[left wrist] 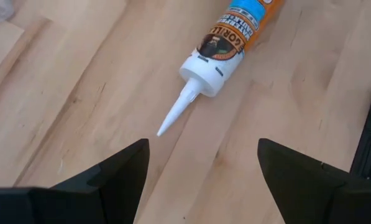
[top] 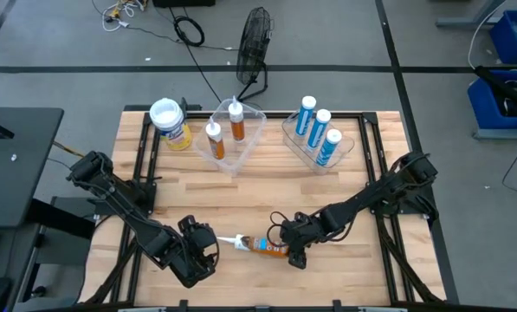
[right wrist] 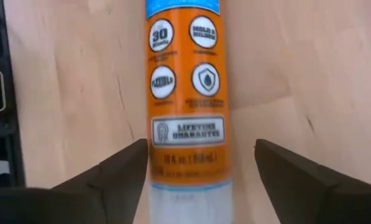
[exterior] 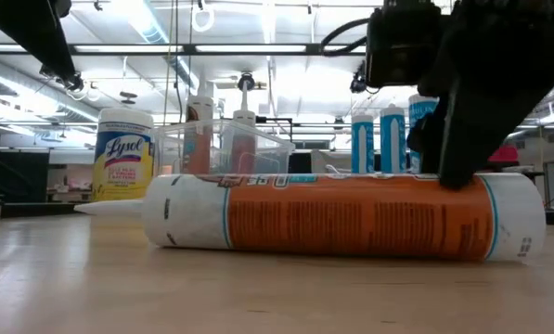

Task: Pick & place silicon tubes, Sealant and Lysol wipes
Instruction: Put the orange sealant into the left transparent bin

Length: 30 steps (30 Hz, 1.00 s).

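Right wrist view: sealant tube [right wrist: 186, 93] between open jaws.

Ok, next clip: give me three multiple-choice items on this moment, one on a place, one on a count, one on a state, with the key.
1. Where does the orange sealant tube lie?
A. in a clear bin
B. flat on the table's near side, between the two hands
C. on the Lysol wipes

2. How many white-capped tubes stand in the right clear bin?
A. one
B. three
C. five

3. How is the right hand?
A. open, fingers either side of the tube's base end
C. away at the table's far edge
B. shut on the nozzle

Key: 1 B, the high view shows it lying there; 2 B, three caps show; 3 A, the right wrist view shows a gap on each side. The left hand is open too, short of the nozzle.
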### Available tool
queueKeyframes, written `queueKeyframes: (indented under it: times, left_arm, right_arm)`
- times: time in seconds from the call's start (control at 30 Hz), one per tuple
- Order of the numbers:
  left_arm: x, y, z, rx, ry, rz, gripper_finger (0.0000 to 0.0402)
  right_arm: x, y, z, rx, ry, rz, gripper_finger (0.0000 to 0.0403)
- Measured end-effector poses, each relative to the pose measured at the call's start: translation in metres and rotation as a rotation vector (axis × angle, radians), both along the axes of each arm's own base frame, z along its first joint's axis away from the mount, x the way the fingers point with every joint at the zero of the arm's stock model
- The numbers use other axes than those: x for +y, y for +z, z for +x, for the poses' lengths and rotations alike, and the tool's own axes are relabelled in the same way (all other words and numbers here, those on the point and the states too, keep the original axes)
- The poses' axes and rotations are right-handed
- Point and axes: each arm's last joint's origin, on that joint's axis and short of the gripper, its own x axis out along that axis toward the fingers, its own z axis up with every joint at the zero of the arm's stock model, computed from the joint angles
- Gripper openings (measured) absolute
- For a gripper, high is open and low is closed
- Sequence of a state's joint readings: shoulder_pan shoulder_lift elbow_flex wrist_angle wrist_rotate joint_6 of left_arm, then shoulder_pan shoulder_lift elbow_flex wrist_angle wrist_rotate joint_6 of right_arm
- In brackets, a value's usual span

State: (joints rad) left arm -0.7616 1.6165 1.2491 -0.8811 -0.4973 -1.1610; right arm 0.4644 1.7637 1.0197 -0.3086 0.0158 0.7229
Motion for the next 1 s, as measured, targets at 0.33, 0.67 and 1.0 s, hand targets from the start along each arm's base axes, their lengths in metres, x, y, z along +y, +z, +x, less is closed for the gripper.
queueKeyframes:
  times: [0.33, 0.67, 1.0]
  left_arm:
    - [-0.001, 0.0, 0.001, -0.009, 0.005, -0.011, 0.0302]
    - [0.0, 0.0, 0.001, -0.014, 0.029, -0.027, 0.0302]
    - [0.001, 0.002, 0.002, -0.075, 0.076, 0.011, 0.0302]
  right_arm:
    - [0.003, -0.024, 0.01, -0.014, 0.012, -0.039, 0.0288]
    - [0.003, -0.029, 0.011, 0.017, 0.006, -0.019, 0.0211]
    - [-0.003, -0.004, 0.003, 0.032, -0.111, 0.068, 0.0211]
